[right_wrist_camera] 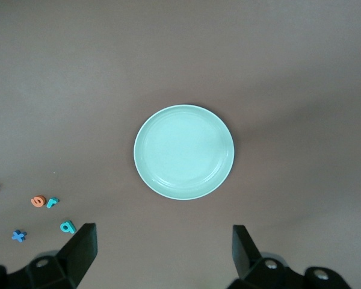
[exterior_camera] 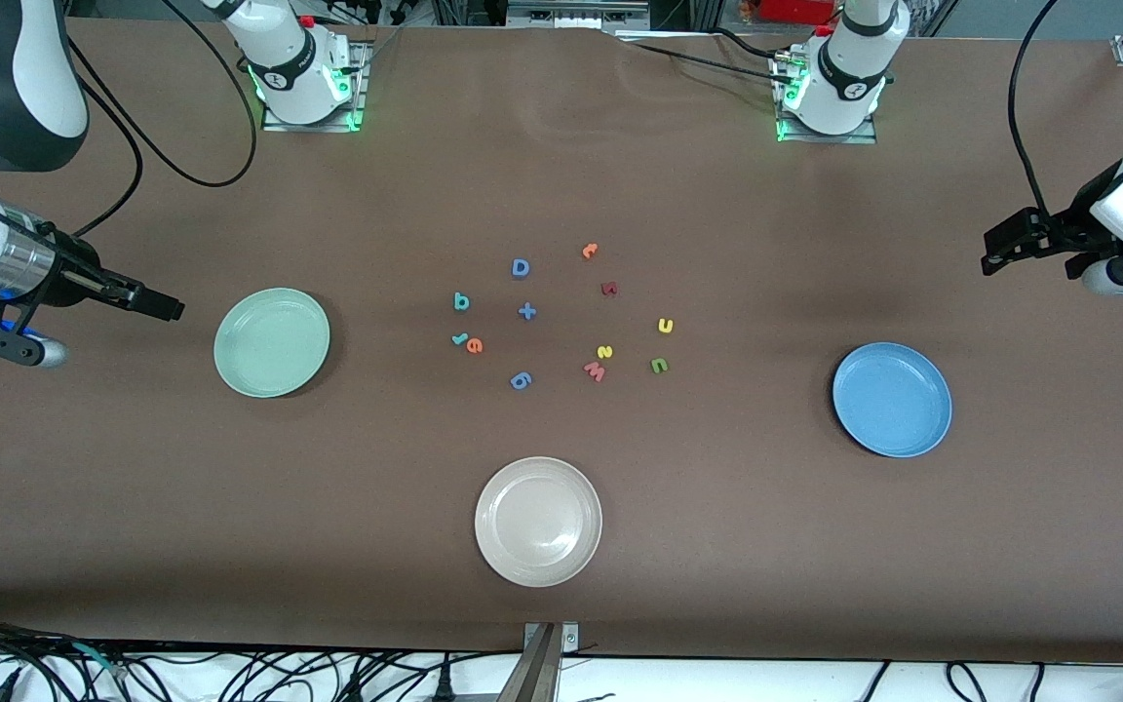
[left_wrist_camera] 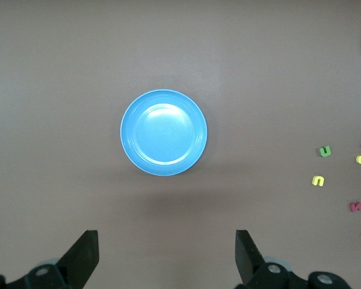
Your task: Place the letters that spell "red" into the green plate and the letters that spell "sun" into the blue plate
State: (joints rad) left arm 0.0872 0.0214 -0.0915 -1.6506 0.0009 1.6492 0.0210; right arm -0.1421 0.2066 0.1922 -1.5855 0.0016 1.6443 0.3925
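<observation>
**Ana:** Around the blue plus sign point(exterior_camera: 526, 312) at mid-table lie all the foam letters. Toward the right arm's end of the table from it sit the teal b-shaped letter point(exterior_camera: 461, 302), the teal hooked r point(exterior_camera: 458, 339) and the orange e point(exterior_camera: 474, 345); the r and e touch each other.

**Ben:** And the other word?

**Ana:** Toward the left arm's end from the plus: the yellow s point(exterior_camera: 604, 352), the yellow u point(exterior_camera: 665, 326) and the green n point(exterior_camera: 659, 366), each apart from the others. The pink W point(exterior_camera: 595, 370) lies just beside the s, nearer the front camera.

**Ben:** Anything else mixed in?

**Ana:** A blue capital D point(exterior_camera: 520, 268), an orange hooked letter point(exterior_camera: 590, 251) and a dark red letter point(exterior_camera: 608, 289) lie farther from the camera than the plus; a blue 6 shape point(exterior_camera: 521, 380) lies nearer.

**Ben:** The plates?

**Ana:** The green plate point(exterior_camera: 230, 375) sits well out toward the right arm's end, the blue plate point(exterior_camera: 932, 434) well out toward the left arm's end, and the cream-white plate point(exterior_camera: 493, 556) nearer the camera than the plus. None holds a letter.

**Ben:** Grippers?

**Ana:** The right gripper point(right_wrist_camera: 162, 253) hangs over bare table beside the green plate, the left gripper point(left_wrist_camera: 167, 256) over bare table beside the blue plate. Both have their jaws spread wide, gripping nothing.
</observation>
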